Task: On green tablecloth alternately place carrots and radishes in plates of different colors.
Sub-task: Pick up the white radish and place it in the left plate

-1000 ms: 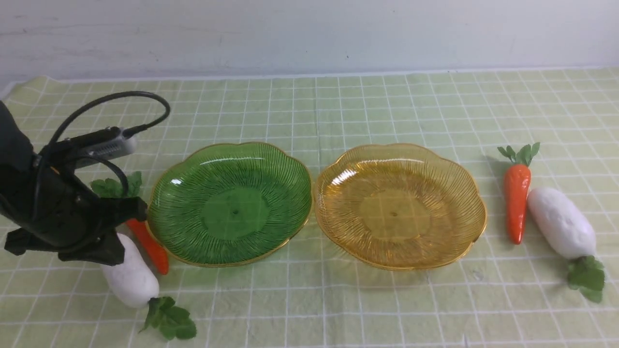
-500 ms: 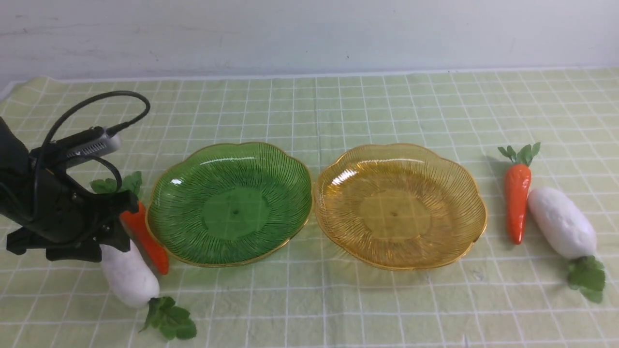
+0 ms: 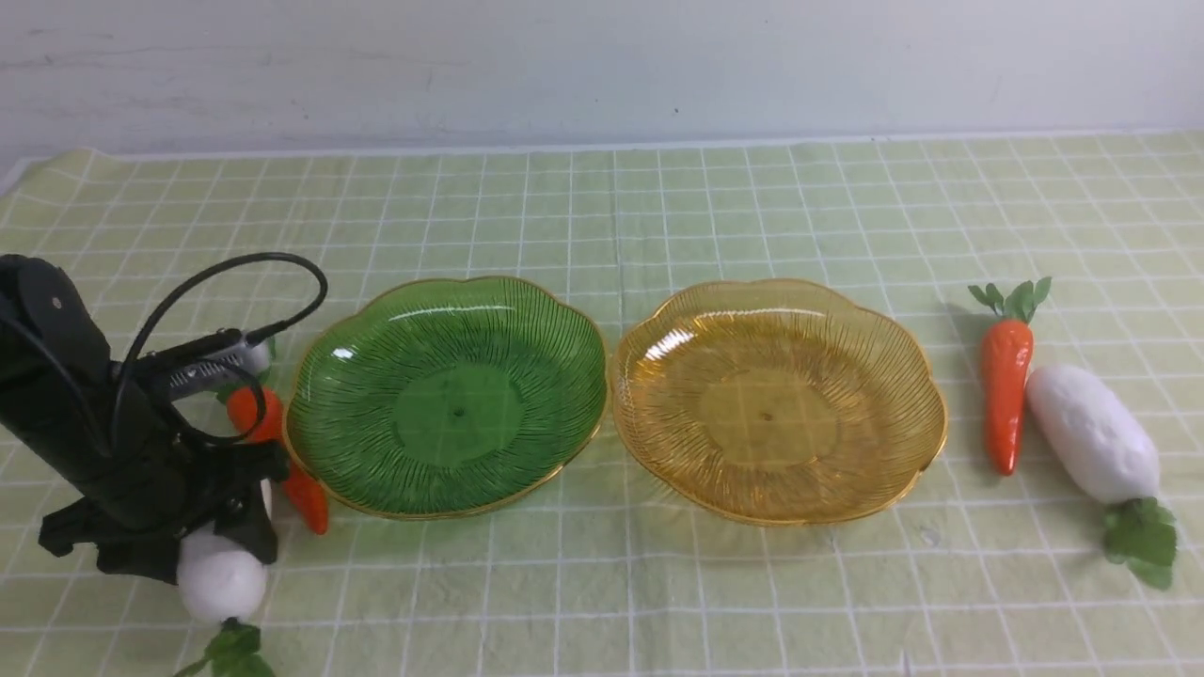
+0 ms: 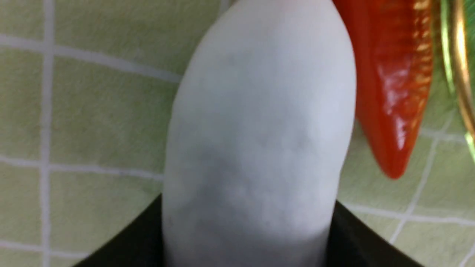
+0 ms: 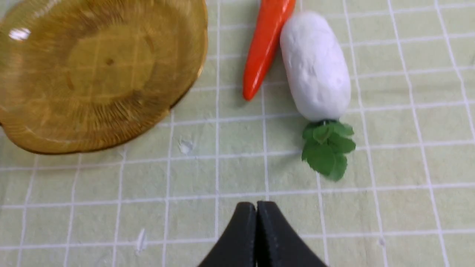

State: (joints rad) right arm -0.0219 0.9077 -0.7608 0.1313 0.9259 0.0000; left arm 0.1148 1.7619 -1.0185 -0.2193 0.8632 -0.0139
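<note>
On the green tablecloth a green plate and an amber plate sit side by side, both empty. Left of the green plate lie a carrot and a white radish. My left gripper is down over that radish, open, one black finger on each side of it. The left wrist view shows the radish filling the gap and the carrot beside it. A second carrot and radish lie right of the amber plate. My right gripper hovers shut, short of that radish.
The green plate's gold rim runs right next to the left carrot. The left arm's cable loops up above the wrist. A pale wall closes off the far side of the table. The right radish's leaves point towards my right gripper.
My left gripper has opened and come down towards the front, straddling the left radish. That radish has shifted a little nearer the front edge. The right side has not changed.
</note>
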